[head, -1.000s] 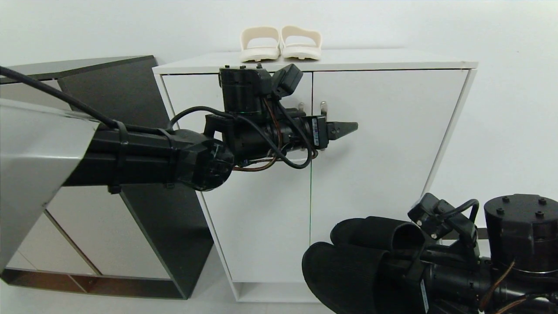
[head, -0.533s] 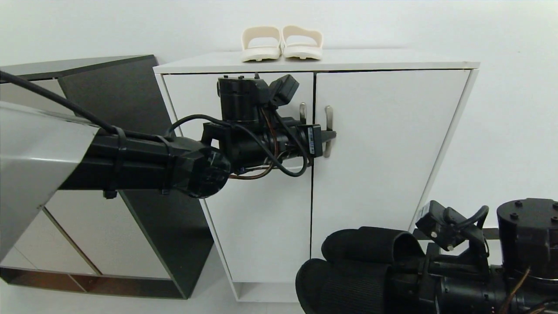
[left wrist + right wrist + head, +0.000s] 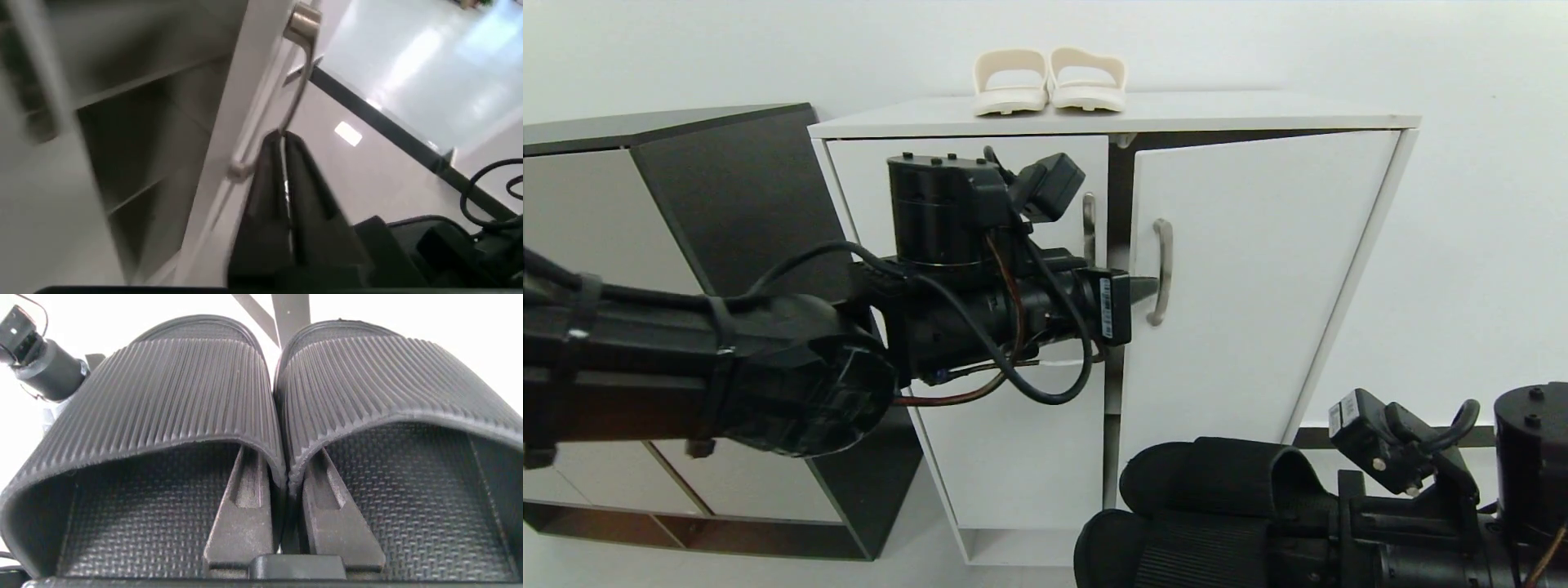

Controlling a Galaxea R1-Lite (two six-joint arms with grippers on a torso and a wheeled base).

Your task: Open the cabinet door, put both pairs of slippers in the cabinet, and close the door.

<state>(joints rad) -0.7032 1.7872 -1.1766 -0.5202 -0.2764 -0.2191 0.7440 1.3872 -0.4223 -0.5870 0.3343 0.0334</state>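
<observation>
The white cabinet (image 3: pixel 1258 110) has two doors. Its right door (image 3: pixel 1258 269) stands slightly ajar, with a dark gap along its inner edge. My left gripper (image 3: pixel 1145 287) is shut, its tip hooked behind the lower part of that door's metal handle (image 3: pixel 1162 269). In the left wrist view the shut gripper (image 3: pixel 283 143) meets the handle (image 3: pixel 301 49), with a shelf (image 3: pixel 139 82) visible inside. A cream pair of slippers (image 3: pixel 1049 80) rests on the cabinet top. My right gripper (image 3: pixel 283 457) is shut on the black slippers (image 3: pixel 1209 506), low in front of the cabinet, pinching their adjoining straps together.
A dark cabinet (image 3: pixel 735 188) stands against the white one's left side. The left door stays shut, its handle (image 3: pixel 1087 229) just beside my left wrist. A white wall lies behind and light floor below.
My left gripper reached the right door's handle and drew back toward me, swinging the door slightly open. The right arm shifted slightly with the black slippers.
</observation>
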